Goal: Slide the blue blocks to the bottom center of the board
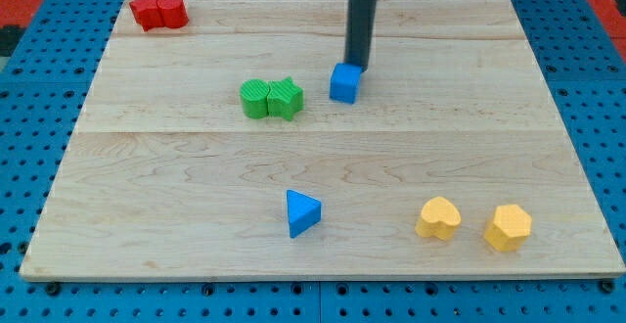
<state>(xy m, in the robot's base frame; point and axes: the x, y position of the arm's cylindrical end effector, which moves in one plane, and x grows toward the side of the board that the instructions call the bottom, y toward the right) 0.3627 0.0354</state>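
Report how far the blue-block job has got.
Done: the blue triangular block lies near the bottom centre of the wooden board. In hand: my tip sits just behind the blue cube, apparently touching it, right of the two green blocks. Left: the cube is in the board's upper half and needs sliding down beside the triangle.

The wooden board (176, 215) rests on a blue perforated surface (39, 108). Two red blocks (158, 11) sit touching at its top-left corner. A green cylinder (257, 99) and a green star (286, 98) touch near the centre. A blue cube (344, 83) lies to their right. A blue triangular block (302, 212) lies at bottom centre. A yellow heart (437, 218) and a yellow hexagon (508, 227) lie bottom right.
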